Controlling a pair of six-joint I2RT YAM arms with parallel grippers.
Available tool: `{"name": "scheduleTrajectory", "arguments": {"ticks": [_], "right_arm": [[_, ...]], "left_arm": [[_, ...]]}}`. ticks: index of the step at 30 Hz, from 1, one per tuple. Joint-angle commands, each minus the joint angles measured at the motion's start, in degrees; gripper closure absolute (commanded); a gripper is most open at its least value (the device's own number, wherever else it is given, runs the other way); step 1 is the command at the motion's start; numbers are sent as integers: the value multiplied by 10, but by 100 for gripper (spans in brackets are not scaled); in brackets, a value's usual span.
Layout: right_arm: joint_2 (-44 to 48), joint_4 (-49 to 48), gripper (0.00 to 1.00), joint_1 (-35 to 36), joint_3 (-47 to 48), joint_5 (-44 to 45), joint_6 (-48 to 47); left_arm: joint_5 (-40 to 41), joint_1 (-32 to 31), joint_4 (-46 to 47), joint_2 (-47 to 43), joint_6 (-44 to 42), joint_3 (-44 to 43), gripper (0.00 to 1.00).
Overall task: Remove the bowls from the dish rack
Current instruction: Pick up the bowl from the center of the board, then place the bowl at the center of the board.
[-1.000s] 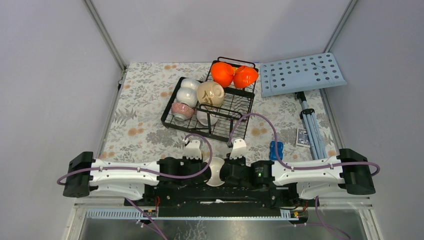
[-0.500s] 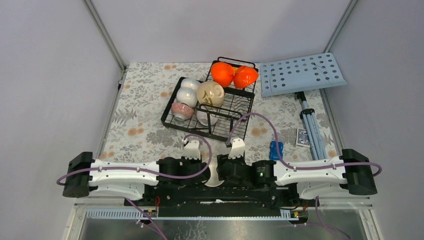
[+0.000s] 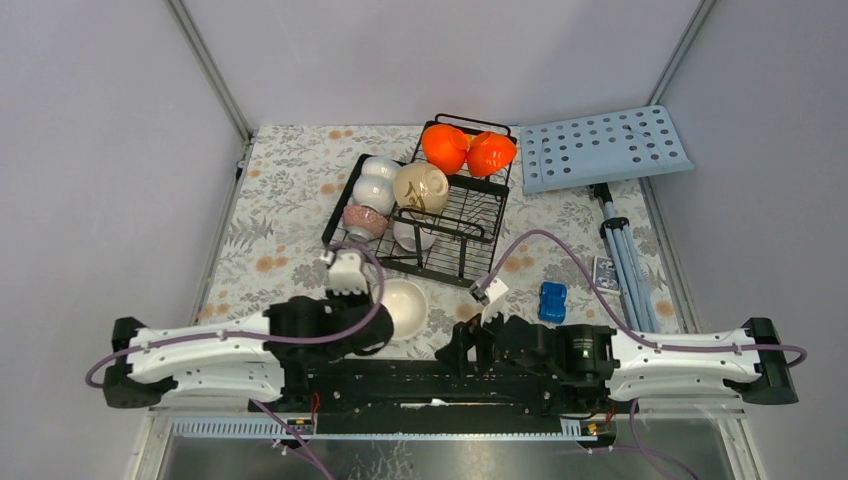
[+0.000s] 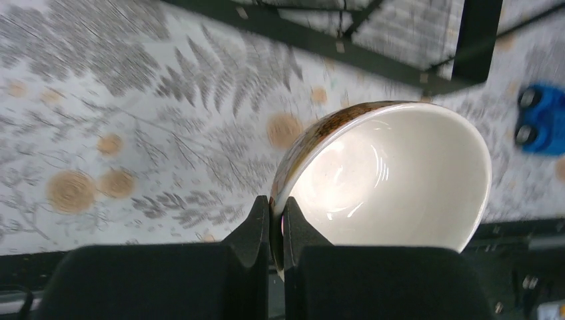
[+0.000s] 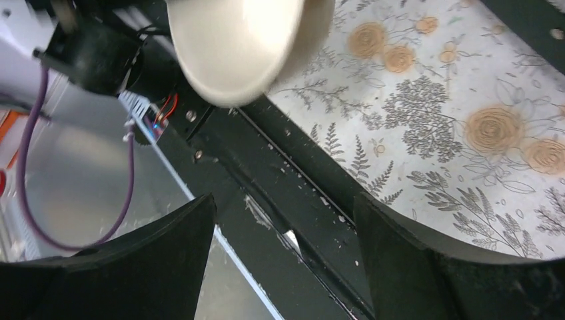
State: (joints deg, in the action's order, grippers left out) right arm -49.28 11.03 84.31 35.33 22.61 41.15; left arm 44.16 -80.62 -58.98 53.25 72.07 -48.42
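One bowl [image 4: 393, 180], white inside and speckled brown outside, is out of the dish rack [image 3: 462, 212]. The left gripper [image 4: 276, 223] pinches its rim. One finger is inside the bowl and one is outside, and they press tight on the thin edge. The bowl sticks out in front of the fingers. It is tipped, so its shiny inside faces the wrist camera. I cannot tell if it touches the flowered cloth [image 3: 270, 230] under it.

The rack lies just ahead of that hand. More bowls sit in it. Nearest the hand is a pink bowl [image 3: 364, 220], with two white bowls [image 3: 373, 192] behind it and a cream bowl [image 3: 420, 187] beside them. At the far end are an orange bowl [image 3: 445, 147] and a second orange bowl [image 3: 490, 153].

The right gripper [image 5: 286, 233] is to the right of the held bowl and does not touch it. Its fingers are spread wide with nothing between them. A small blue thing [image 3: 552, 300] lies on the cloth, near that hand and a little to its right.
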Motion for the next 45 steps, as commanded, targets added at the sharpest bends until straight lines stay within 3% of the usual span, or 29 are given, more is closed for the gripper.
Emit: {"name": "scheduleTrajectory", "arguments": {"ticks": [1, 6, 10, 16, 18, 21, 27, 32, 41, 45], "right_arm": [[45, -90, 18, -3, -58, -90, -68], [26, -148, 18, -2, -98, -110, -72], [-19, -172, 18, -2, -102, -124, -79], [-80, -236, 18, -2, -126, -154, -84], [-104, -246, 18, -2, -128, -159, -90], [-139, -260, 19, -2, -133, -157, -91], [-194, -297, 21, 1, -157, -120, -75], [-189, -303, 22, 12, -179, -80, -75], [-153, -279, 22, 16, -189, -34, -67], [-137, -269, 22, 16, -199, -25, -58]], "left_arm": [[89, 71, -39, -43, -51, -71, 100], [24, 243, 63, -41, -255, -113, 100], [-65, 393, 126, -7, -339, -155, 100], [-209, 606, 197, 65, -374, -216, 100], [-269, 690, 226, 106, -357, -229, 100], [-312, 762, 266, 181, -314, -248, 100], [-322, 836, 313, 371, -257, -335, 100], [-337, 874, 335, 478, -235, -406, 100], [-379, 921, 349, 606, -167, -475, 100], [-362, 923, 307, 661, -169, -540, 100]]}}
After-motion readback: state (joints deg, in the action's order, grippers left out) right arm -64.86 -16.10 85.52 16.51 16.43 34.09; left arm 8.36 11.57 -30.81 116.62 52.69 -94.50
